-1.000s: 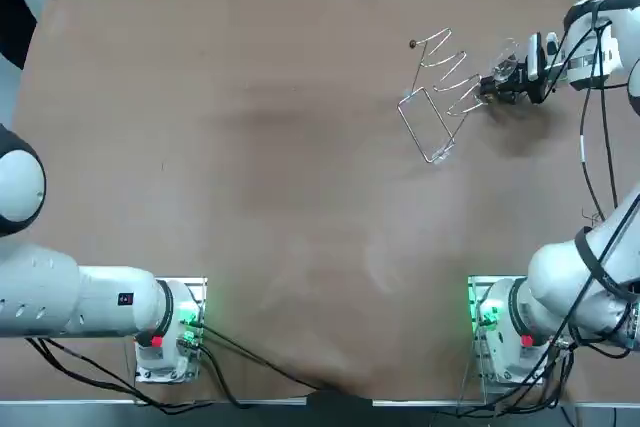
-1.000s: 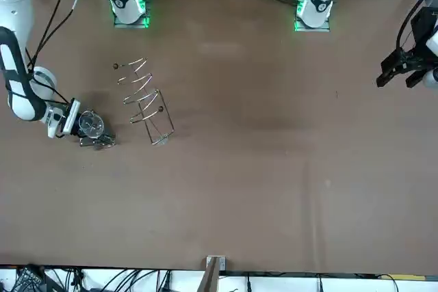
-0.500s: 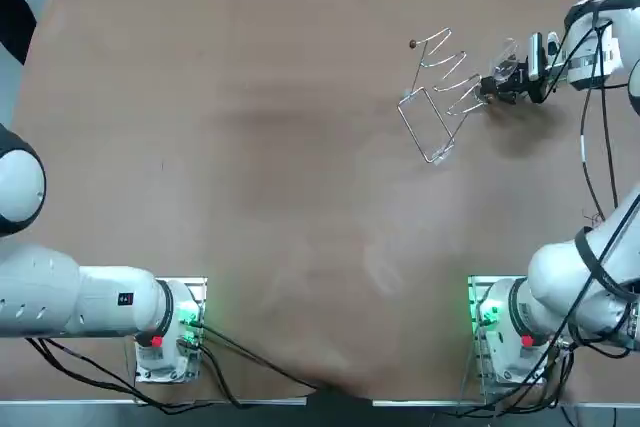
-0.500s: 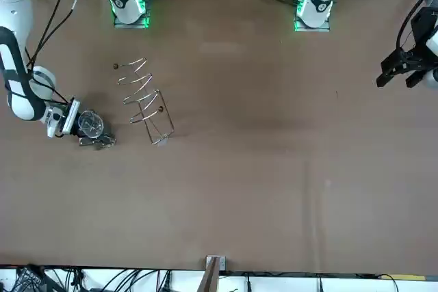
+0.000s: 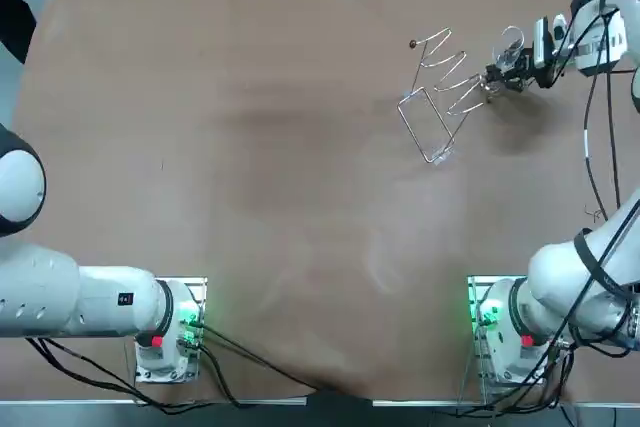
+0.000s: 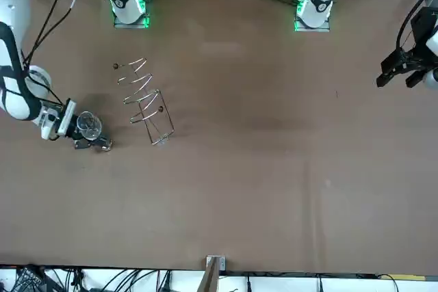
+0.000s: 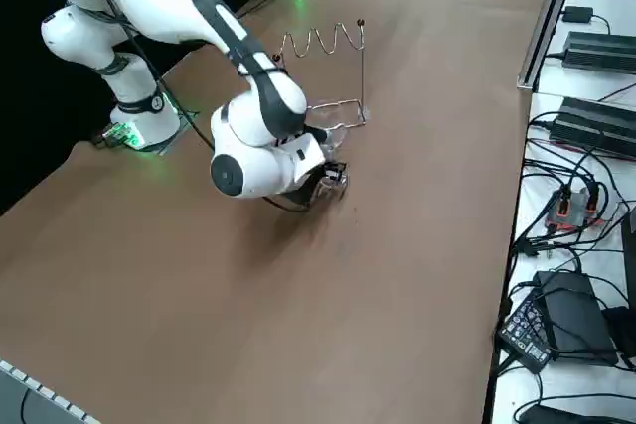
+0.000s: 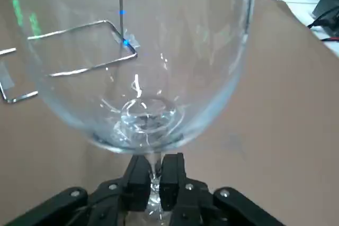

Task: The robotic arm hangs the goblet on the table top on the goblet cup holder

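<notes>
One goblet, stem clamped in right hand, beside one holder.

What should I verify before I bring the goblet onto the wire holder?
1. Grip: the right gripper is shut on the stem of the goblet: ok.
2. Goblet bowl whole, with no crack showing in the wrist view: ok.
3. The wire goblet holder stands upright on its base: ok.
4. Goblet hung on the holder: not ok. It is held beside the holder, on the working arm's side.
5. Goblet foot apart from the holder's wire loops: ok.
6. Goblet lifted off the table: cannot tell.
</notes>
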Tool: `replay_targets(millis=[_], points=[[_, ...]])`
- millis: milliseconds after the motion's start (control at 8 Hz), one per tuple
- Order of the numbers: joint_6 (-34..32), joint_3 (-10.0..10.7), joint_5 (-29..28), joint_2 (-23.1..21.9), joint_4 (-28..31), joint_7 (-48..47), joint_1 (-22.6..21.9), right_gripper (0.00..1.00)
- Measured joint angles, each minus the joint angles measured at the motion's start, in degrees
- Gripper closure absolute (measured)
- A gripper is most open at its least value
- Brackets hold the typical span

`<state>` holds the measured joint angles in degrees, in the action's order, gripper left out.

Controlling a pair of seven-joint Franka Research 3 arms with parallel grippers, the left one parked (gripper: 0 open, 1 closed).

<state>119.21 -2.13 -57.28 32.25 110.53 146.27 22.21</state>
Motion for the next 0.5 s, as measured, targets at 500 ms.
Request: replay_targets(millis=[500], points=[[4.21, 0.08, 12.09, -6.59, -2.46, -10.15, -0.39, 0.87]])
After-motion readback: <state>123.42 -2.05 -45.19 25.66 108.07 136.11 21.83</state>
